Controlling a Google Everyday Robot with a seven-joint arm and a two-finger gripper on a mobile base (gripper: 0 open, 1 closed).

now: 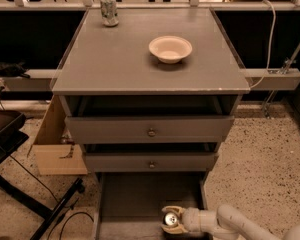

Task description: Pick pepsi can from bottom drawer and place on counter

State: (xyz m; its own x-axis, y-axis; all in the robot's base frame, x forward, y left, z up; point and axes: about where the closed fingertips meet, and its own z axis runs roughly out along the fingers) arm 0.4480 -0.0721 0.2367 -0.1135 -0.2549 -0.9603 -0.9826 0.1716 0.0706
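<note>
Gripper sits low at the front right of the open bottom drawer, fingers closed either side of the pepsi can. The space straight above it is free, but the knobbed middle drawer and upper drawer fronts stand behind and above, and the arm crosses the drawer's right wall. On the bench, a bowl stands right of centre toward the back and a pale can at the far left corner; the front strip and left-middle lie bare, open from above.
</note>
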